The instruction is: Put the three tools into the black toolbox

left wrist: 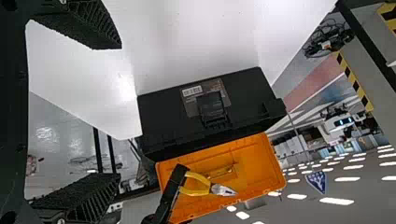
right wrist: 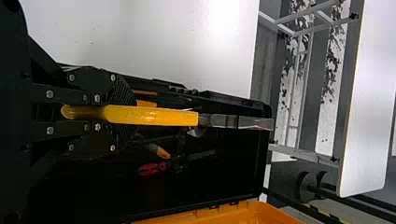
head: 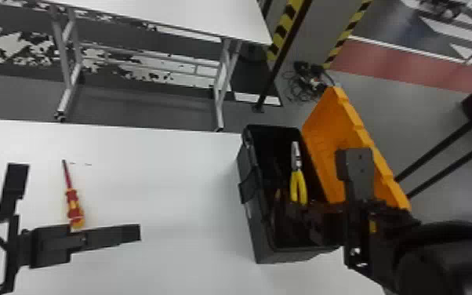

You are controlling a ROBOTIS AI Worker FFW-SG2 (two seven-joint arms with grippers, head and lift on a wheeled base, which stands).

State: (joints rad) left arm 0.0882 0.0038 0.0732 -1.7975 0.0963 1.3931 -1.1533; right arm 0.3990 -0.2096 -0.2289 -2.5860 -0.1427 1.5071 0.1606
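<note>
**Pliers (head: 298, 186) Held Over Black Toolbox (head: 251, 223)**

The yellow-handled pliers are pinched between the jaws of the right gripper (head: 301, 208). The jaws of the left gripper (head: 78, 199) are spread. The screwdriver (head: 73, 200) is laid on the table (head: 168, 188); a red item (right wrist: 152, 169) is contained in the toolbox.

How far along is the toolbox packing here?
Partway, it seems. Inside the black toolbox lies a red-handled tool, though whether it counts among the three is unclear. In hand: yellow-handled pliers, held by the right gripper at the open box. Still to go: the red-and-yellow screwdriver on the white table.
</note>
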